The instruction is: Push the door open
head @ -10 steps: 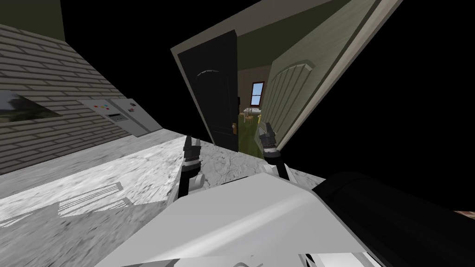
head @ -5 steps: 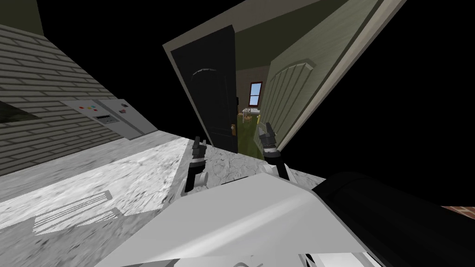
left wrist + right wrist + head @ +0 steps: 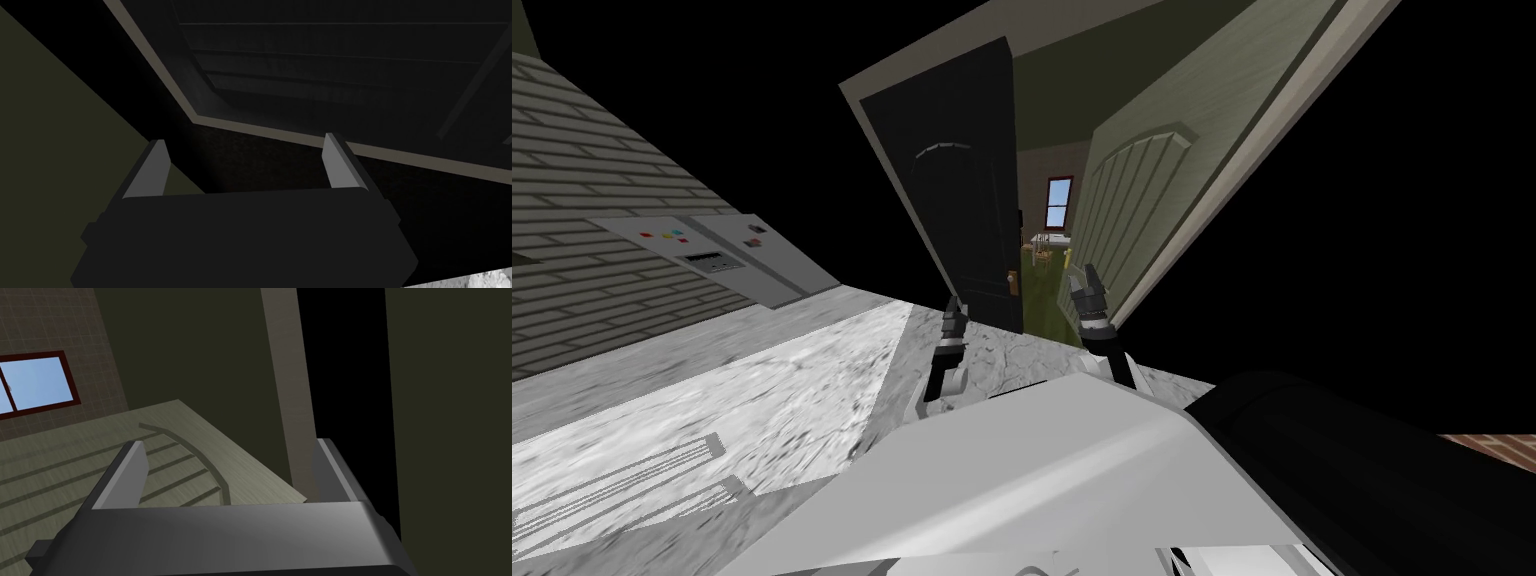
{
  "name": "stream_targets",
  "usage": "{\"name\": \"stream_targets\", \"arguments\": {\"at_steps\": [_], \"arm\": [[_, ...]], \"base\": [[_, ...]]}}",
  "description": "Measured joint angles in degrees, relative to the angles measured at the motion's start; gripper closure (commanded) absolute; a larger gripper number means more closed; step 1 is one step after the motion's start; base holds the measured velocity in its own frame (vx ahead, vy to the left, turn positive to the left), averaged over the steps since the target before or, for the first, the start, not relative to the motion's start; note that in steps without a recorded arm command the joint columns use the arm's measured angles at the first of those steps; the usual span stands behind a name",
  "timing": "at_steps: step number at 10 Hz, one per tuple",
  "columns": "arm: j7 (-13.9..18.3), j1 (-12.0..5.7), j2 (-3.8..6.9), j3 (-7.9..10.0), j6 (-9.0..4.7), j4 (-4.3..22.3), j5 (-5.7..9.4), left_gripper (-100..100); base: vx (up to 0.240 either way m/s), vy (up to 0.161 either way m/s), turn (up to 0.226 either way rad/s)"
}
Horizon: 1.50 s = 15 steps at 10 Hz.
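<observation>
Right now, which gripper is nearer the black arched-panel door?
Left. Left gripper is raised in front of the black door; right gripper is across the opening, beside the pale green door.

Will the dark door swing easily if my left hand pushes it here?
Probably stiff: the dark door looks a solid panelled slab, unlikely to flex. It stands ajar, so likely unlatched and free to swing. The left hand is raised, away from the knob, so leverage may be poor.

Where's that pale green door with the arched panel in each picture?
Head view: pale green panelled door, right of the black door.
Right wrist view: the door, behind the right gripper's open fingers.
Left wrist view: the left gripper faces the black door.
Shared landmark: the red-framed window.
</observation>
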Motion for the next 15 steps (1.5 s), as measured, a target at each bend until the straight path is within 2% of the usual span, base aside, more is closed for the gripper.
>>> {"name": "stream_targets", "arguments": {"at_steps": [2, 4, 5, 7, 9, 11, 12, 15], "arm": [[0.67, -1.54, 0.06, -0.94, 0.58, 3.23, -0.19, -100], [1.67, -3.03, 0.57, -1.71, 1.61, 5.83, -0.21, -100], [1.86, -3.19, 0.35, -2.46, 1.97, 6.90, -0.45, -100], [2.26, -4.41, 0.45, -2.84, 2.07, 9.22, -0.49, -100], [2.96, -6.37, 0.33, -3.89, 2.40, 13.40, -0.72, -100], [3.93, -7.48, 0.65, -5.08, 3.83, 15.53, -0.90, -100], [4.20, -8.36, 0.50, -5.46, 4.10, 17.31, -1.01, -100], [5.31, -10.20, 0.83, -6.67, 5.54, 20.41, -1.15, -100]], "base": [[0.099, 0.004, -0.060], [0.091, -0.003, -0.057], [0.069, 0.005, -0.018], [0.069, 0.004, -0.050], [0.151, 0.011, -0.090], [0.112, 0.011, -0.045], [0.085, 0.011, -0.051], [0.097, 0.007, -0.051]]}}
